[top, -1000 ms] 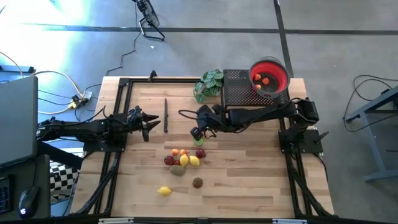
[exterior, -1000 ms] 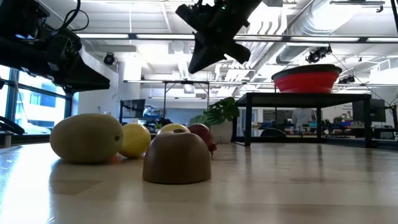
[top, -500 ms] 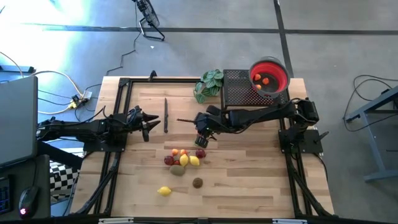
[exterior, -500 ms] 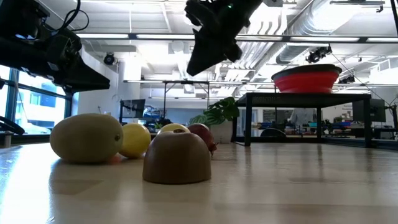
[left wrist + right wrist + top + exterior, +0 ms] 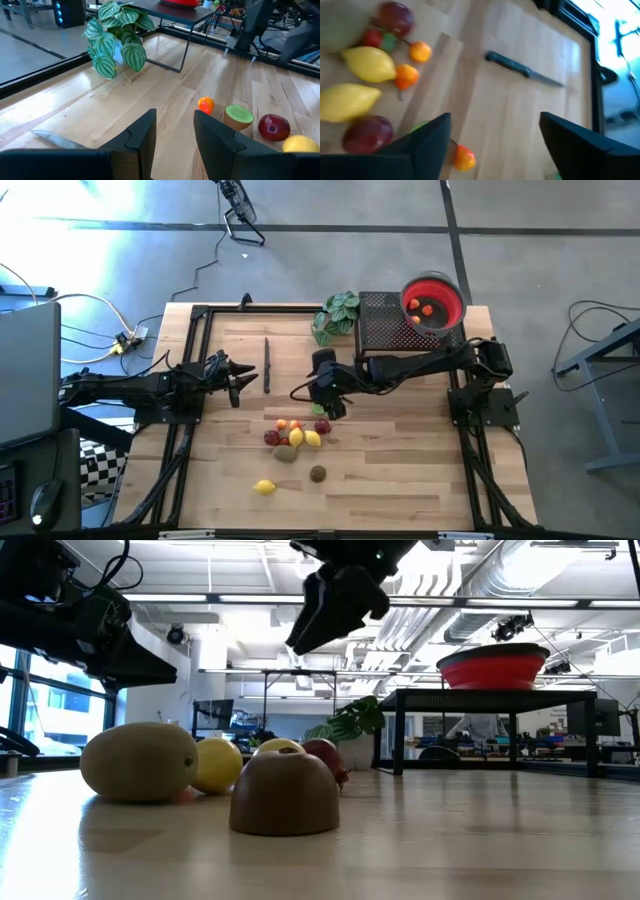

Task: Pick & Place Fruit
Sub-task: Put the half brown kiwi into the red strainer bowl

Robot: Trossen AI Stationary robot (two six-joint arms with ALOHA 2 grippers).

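Since a second ago, the right gripper point(image 5: 322, 395) has swung toward the fruit point(image 5: 295, 437).

High view: the fruit sits mid-counter point(image 5: 400, 480), small rounded pieces in orange, red, yellow, green and brown; more lie in the red bowl point(image 5: 433, 302). The left gripper point(image 5: 240, 378) waits apart.

Low view: the fruit point(image 5: 285, 793) looks smooth.

Left wrist view: its fingers point(image 5: 145, 132) stand slightly parted, empty.

Right wrist view: its fingers point(image 5: 432, 135) are spread wide, empty.

No writing is readable.

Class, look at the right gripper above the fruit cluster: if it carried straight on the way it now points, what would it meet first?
Probably the right gripper, open and angled down, would meet bare table beside the fruit cluster; depth is unclear.
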